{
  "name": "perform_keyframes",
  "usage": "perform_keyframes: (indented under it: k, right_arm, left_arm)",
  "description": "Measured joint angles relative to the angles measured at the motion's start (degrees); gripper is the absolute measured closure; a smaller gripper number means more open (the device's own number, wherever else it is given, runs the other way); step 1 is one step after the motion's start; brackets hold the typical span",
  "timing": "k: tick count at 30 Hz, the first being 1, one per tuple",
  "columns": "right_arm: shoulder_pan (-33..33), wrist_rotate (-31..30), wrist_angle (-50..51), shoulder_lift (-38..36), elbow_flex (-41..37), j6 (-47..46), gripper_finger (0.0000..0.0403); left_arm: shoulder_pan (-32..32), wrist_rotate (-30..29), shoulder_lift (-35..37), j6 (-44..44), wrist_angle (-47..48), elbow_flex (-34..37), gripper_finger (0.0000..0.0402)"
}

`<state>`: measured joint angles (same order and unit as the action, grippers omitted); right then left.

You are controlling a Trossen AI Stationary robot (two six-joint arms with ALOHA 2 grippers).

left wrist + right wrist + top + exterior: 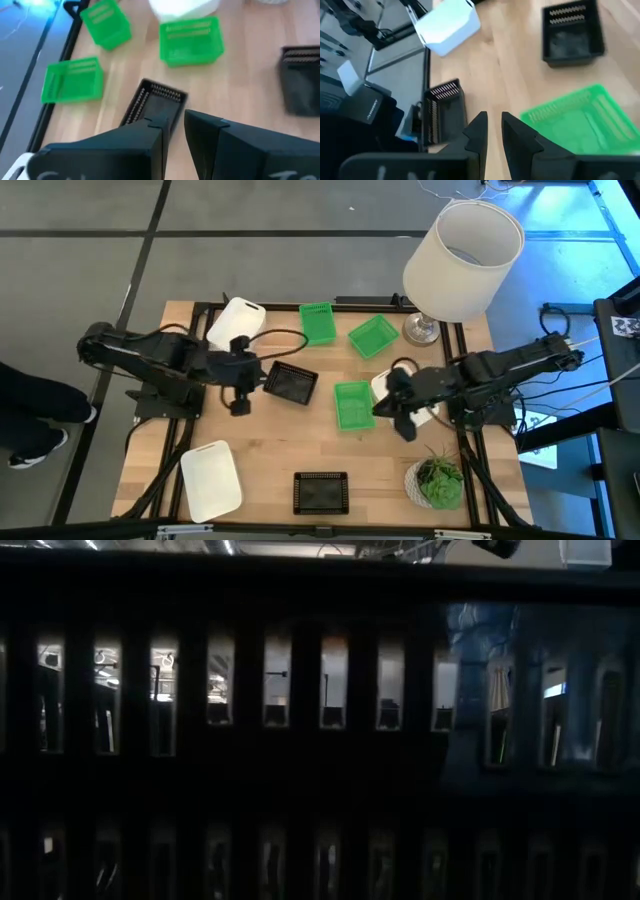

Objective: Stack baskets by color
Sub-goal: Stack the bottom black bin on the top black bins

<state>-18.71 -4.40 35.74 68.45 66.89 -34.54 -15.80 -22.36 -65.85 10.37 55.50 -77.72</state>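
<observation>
Baskets lie spread over the wooden table. Far side: a white one (236, 320) and two green ones (318, 322) (373, 335). Middle: a black one (291, 383) and a green one (353, 403). Near side: a white one (211, 478) and a black one (321, 491). My left gripper (260, 376) (175, 145) hovers left of the middle black basket (155, 102), slightly open with nothing between its fingers. My right gripper (382, 406) (492, 135) hovers right of the middle green basket (582, 122), slightly open and holding nothing. It partly covers another white basket (382, 383).
A big white lampshade (463, 260) stands at the far right corner on a metal foot (420, 330). A small green plant (438, 480) sits at the near right. A black frame (200, 308) runs round the table. A dark slatted wall (320, 740) fills the low view.
</observation>
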Motion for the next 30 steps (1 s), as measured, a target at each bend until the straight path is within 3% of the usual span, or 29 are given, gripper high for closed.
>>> perform_keyframes:
  k: [11,16,22,30]
  right_arm:
    - [-0.36,4.55,-15.79,11.24,0.05,-2.65,0.0347]
    - [-0.34,4.55,-14.06,14.31,0.05,-6.73,0.0354]
    - [-0.34,4.77,-12.53,15.09,0.05,-5.72,0.0398]
    - [-0.29,8.60,-11.55,14.74,0.05,-5.65,0.0382]
  left_arm:
    - [-7.47,-0.68,5.66,1.32,2.23,-0.04,0.0351]
    - [-9.18,-0.77,7.89,1.62,2.68,-0.04,0.0351]
    - [-10.30,-4.46,9.46,1.70,2.56,-0.04,0.0351]
    - [-11.52,-7.30,11.72,6.05,2.53,-0.04,0.0351]
